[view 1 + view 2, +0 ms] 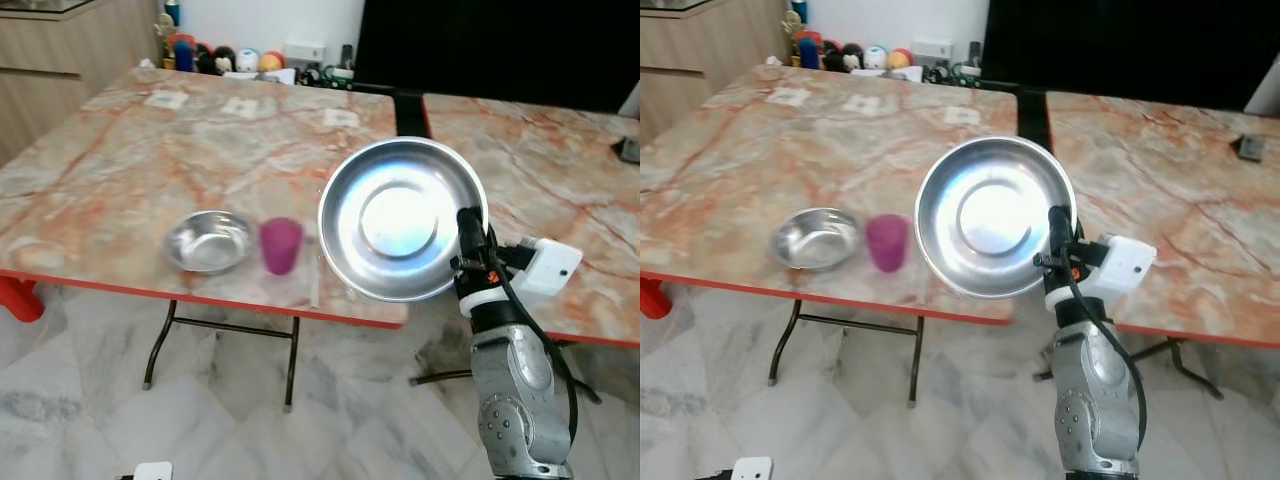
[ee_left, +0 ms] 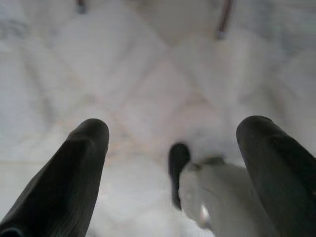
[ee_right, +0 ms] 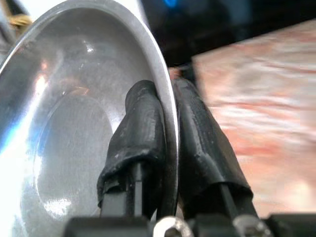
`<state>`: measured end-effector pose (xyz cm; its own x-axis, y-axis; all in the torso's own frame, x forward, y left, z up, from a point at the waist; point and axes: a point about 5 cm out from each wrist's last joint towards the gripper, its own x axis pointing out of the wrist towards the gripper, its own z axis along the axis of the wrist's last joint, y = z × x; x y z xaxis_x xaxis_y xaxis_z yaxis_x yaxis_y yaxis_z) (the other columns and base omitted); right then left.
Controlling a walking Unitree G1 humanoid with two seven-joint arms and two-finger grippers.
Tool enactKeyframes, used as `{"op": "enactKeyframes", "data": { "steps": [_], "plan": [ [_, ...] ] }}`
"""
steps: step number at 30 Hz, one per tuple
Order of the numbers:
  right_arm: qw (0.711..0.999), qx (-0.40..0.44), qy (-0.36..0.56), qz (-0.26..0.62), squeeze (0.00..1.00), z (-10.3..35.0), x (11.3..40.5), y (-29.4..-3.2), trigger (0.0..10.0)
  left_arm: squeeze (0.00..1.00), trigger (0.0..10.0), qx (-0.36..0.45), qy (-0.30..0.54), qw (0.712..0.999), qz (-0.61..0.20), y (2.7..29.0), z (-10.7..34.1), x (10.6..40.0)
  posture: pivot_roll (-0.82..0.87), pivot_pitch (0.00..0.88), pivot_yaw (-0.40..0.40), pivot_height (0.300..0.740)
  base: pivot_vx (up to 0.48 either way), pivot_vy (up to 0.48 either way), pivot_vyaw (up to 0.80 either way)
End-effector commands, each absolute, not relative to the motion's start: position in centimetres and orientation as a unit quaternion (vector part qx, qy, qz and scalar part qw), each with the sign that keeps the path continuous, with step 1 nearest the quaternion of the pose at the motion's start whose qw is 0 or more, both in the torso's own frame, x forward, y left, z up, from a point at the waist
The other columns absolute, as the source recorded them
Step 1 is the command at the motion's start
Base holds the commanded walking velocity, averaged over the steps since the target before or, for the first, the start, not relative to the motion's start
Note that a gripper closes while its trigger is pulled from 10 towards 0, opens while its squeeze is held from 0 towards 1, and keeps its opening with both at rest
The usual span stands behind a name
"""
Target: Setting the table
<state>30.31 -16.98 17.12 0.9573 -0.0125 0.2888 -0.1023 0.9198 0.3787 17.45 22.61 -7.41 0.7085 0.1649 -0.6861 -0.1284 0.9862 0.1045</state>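
My right gripper (image 1: pixel 470 232) is shut on the rim of a large steel plate (image 1: pixel 400 220), held upright and tilted in the air in front of the marble table's (image 1: pixel 120 170) near edge. The right wrist view shows both black fingers (image 3: pixel 143 133) pinching the steel plate's (image 3: pixel 64 128) rim. A small steel bowl (image 1: pixel 208 241) and a magenta cup (image 1: pixel 281 245) stand side by side on the table near its front edge, left of the plate. My left gripper (image 2: pixel 173 163) hangs open over the pale floor.
A second marble table (image 1: pixel 540 170) joins on the right, with a dark gap between them. Toys and small items (image 1: pixel 225 58) line the far edge. A red stool (image 1: pixel 18 298) stands at the left. A folding table leg (image 1: pixel 162 340) is below.
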Motion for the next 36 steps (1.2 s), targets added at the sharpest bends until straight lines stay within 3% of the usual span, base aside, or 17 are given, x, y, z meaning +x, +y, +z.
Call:
{"op": "enactKeyframes", "data": {
  "steps": [1, 23, 36],
  "plan": [
    [0.965, 0.202, -0.166, 0.028, 0.00, 18.0, 30.4, -16.7, 10.0, 0.00, 10.0, 0.027, 0.382, 0.919, 0.088, 23.3, -7.6, 16.7, 0.03, 0.114, -0.042, 0.740, 0.000, -0.480, 0.00],
    [0.968, 0.199, -0.154, -0.016, 0.00, 17.3, 30.7, -18.1, 10.0, 0.00, 10.0, 0.028, 0.385, 0.919, 0.081, 23.1, -7.7, 16.5, 0.02, 0.089, -0.040, 0.740, 0.000, -0.474, 0.00],
    [0.968, 0.195, -0.133, -0.088, 0.00, 16.3, 30.8, -20.0, 10.0, 0.00, 10.0, 0.021, 0.385, 0.918, 0.088, 23.3, -7.7, 16.4, 0.02, 0.106, -0.040, 0.740, 0.000, 0.000, 0.00]
  ]
}}
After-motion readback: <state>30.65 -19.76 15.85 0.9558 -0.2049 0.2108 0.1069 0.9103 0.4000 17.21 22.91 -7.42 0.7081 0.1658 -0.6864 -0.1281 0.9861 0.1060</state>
